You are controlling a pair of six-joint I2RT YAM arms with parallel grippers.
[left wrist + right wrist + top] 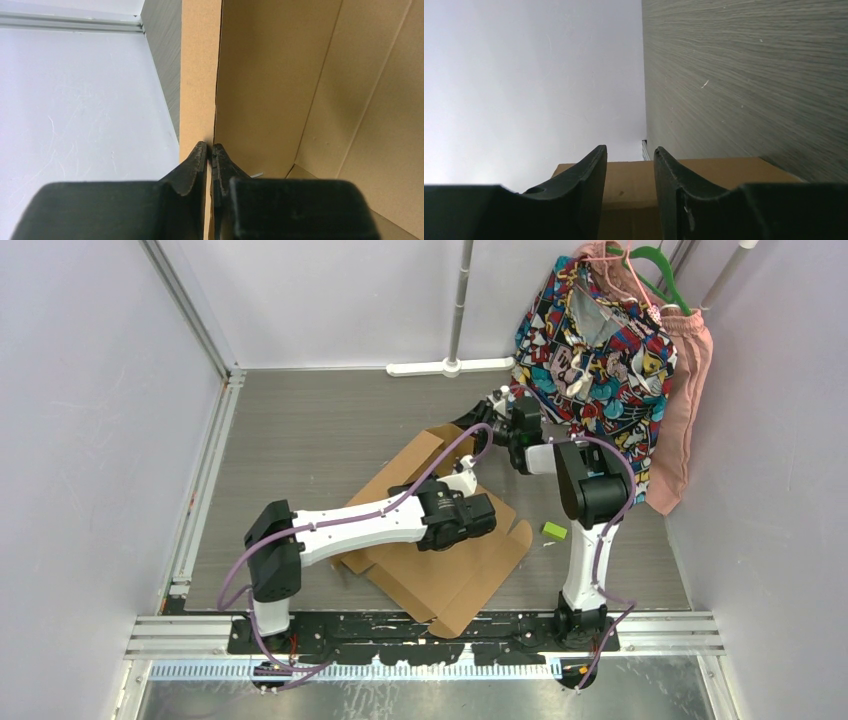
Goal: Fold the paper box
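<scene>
The table gives the sheet nothing to brace against, so an uneven pull from me could skid or swing the whole paper box, which lies half-formed at its middle. My left gripper is clenched on the thin edge of an upright wall; twisting too hard could crease or tear it, or let it slip free. My right gripper stands parted, grasping nothing, by the far flap, leaving that side unsupported. The small green piece beside the box could get swept away.
</scene>
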